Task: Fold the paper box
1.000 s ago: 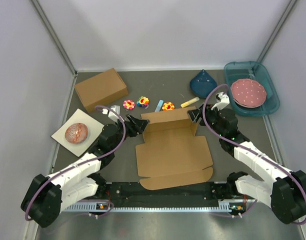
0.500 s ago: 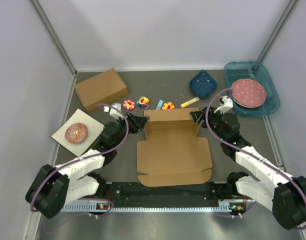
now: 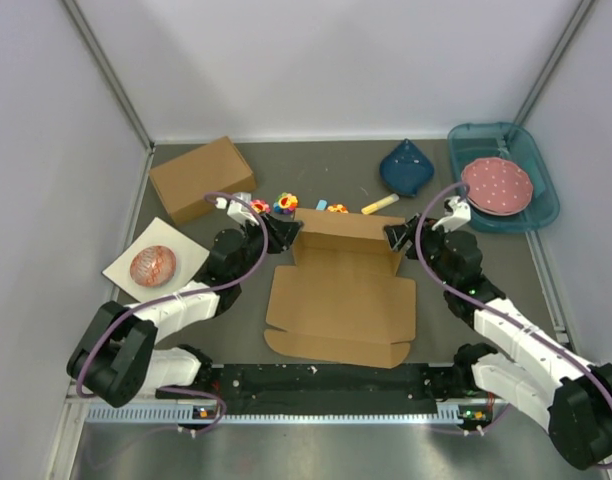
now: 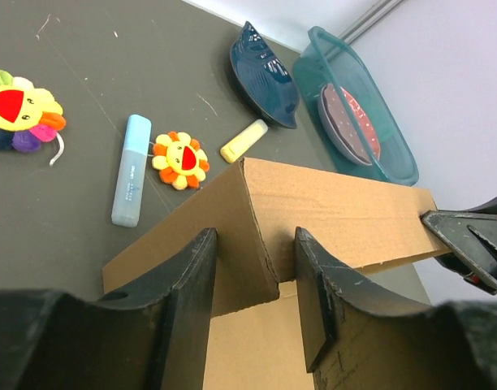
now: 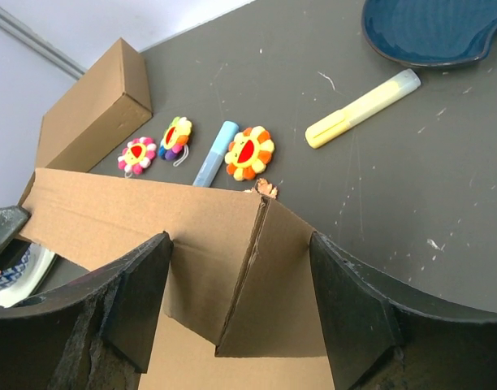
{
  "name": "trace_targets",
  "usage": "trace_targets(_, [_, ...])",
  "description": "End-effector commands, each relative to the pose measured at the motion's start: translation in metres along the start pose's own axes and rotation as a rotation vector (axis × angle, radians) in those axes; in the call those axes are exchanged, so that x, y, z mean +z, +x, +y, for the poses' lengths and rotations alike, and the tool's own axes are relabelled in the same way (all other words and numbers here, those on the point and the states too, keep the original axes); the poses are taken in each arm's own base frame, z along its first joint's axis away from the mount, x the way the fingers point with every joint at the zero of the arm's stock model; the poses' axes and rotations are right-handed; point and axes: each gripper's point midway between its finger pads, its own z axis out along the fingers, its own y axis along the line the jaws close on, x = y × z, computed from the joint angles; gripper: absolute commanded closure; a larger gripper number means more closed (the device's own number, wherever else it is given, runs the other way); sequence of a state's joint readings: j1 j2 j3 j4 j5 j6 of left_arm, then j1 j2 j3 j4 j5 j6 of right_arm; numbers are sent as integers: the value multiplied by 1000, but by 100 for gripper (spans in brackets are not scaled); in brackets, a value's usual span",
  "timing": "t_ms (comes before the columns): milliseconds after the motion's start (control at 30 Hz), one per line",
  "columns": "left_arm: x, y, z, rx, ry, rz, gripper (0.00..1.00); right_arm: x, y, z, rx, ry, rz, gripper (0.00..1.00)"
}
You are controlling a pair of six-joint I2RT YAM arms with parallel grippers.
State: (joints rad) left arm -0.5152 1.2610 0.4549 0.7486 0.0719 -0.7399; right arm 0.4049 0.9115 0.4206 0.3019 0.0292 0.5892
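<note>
The paper box (image 3: 336, 300) is a brown cardboard sheet lying flat mid-table, with its far wall raised upright. My left gripper (image 3: 283, 233) is at the wall's left corner. In the left wrist view the paper box (image 4: 338, 211) has its folded corner tab between the fingers, and my left gripper (image 4: 255, 284) is closed in on it. My right gripper (image 3: 394, 238) is at the right corner. In the right wrist view my right gripper (image 5: 240, 301) stands wide, straddling the paper box (image 5: 151, 219) where the side tab folds inward.
Behind the wall lie flower toys (image 3: 285, 204), a blue marker (image 4: 131, 169) and a yellow marker (image 3: 379, 205). A deeper cardboard box (image 3: 202, 178) stands far left, a blue dish (image 3: 407, 168) far centre, and a teal tray (image 3: 486, 127) with a pink plate (image 3: 496, 185) far right. A white card (image 3: 121, 268) with a reddish round object lies left.
The far wall is still upright and the sheet has slid and skewed left. The left jaws have narrowed on the corner tab, and my left gripper moved forward.
</note>
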Motion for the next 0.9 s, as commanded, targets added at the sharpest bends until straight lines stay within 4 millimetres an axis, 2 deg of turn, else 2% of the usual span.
trace_targets(0, [-14, 54, 23, 19, -49, 206, 57, -11, 42, -10, -21, 37, 194, 31])
trace_targets(33, [-15, 56, 24, 19, -49, 210, 58, -10, 38, -5, -15, 23, 192, 31])
trace_targets(167, [-19, 58, 19, 13, -24, 220, 58, -6, 45, -9, 1, 30, 216, 32])
trace_targets(300, [-25, 57, 11, 12, 6, 222, 58, -4, 61, -25, 20, 63, 249, 33])
trace_targets(467, [-36, 62, 12, 4, 13, 233, 59, -3, 84, -39, 32, 86, 295, 36])
trace_targets(700, [-46, 78, 30, 0, -25, 254, 59, -13, 121, -62, 79, 142, 358, 39])
trace_targets(867, [-50, 105, 48, -40, -66, 311, 60, -22, 145, -74, 136, 184, 408, 40])
